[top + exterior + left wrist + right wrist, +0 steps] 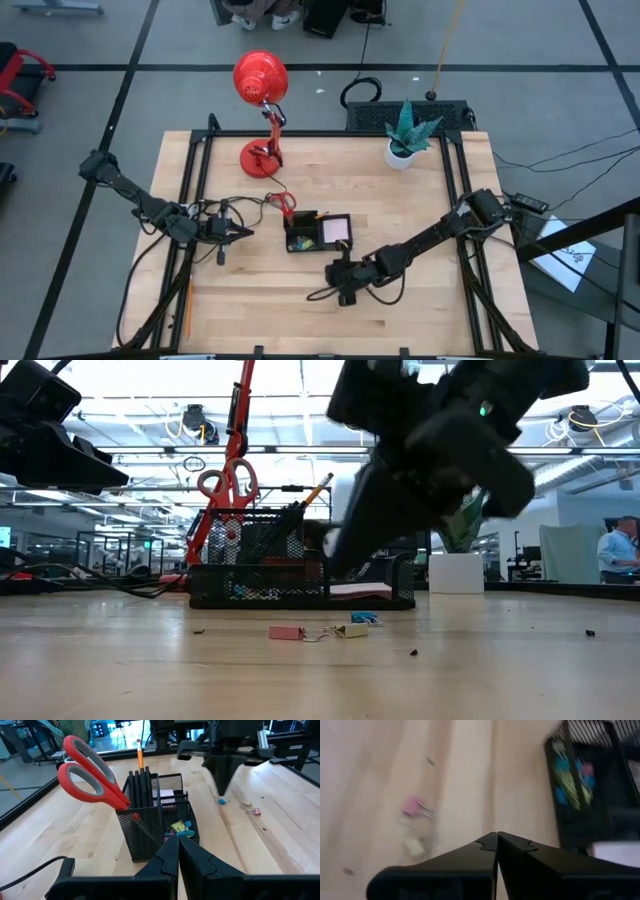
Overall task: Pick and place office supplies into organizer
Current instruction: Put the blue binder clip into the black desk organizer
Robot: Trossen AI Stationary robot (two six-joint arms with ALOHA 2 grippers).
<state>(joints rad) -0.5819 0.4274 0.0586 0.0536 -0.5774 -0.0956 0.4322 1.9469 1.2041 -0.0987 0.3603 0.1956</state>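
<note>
The black mesh organizer (318,232) stands mid-table. Red-handled scissors (90,777), black pens (140,785) and an orange pencil (140,755) stand upright in its tall cup. Small coloured clips (570,780) lie in a low compartment, and a pale sticky-note pad (338,230) in another. A pink clip (287,632), a yellowish clip (352,630) and a blue clip (365,618) lie on the wood in front of it. My right gripper (222,790) hangs shut above the blue clip, holding nothing. My left gripper (177,845) is shut, left of the organizer.
A red desk lamp (262,90) stands at the far left and a white plant pot (405,140) at the far right. A black cable (320,293) loops beside my right gripper. Bare wood lies toward the near edge.
</note>
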